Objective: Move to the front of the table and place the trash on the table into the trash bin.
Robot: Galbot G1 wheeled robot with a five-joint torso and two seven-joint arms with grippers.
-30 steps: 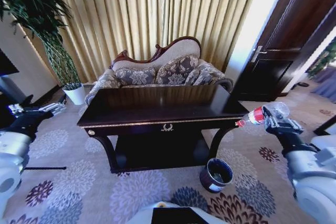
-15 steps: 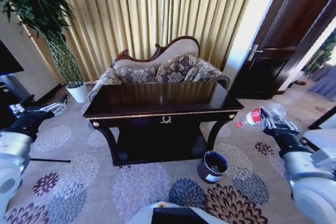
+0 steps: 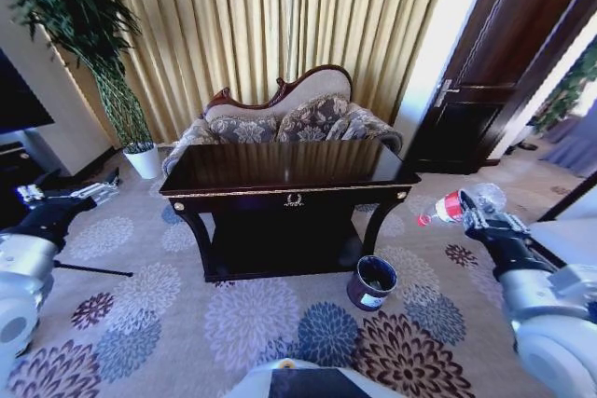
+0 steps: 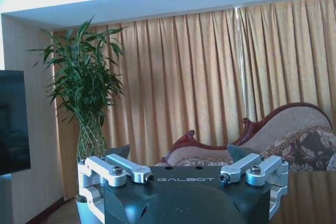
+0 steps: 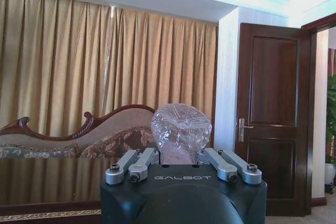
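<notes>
My right gripper [image 3: 478,214] is clamped on the clear plastic bottle with red label and cap [image 3: 460,203] — light, thin-walled, likely slippery, so I hold mid-body. It hangs right of the glossy dark-brown table [image 3: 280,167], up and to the right of the round dark-purple trash bin [image 3: 371,283]. My left gripper [image 3: 93,191] waits spread wide.

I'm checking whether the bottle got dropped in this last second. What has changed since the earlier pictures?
Nothing was let go: the right gripper stays shut on the bottle, held out right of the table. The whole head view shifted, table and trash bin appearing smaller and farther, so the camera moved, not the things. The left gripper remains open at the left.
</notes>
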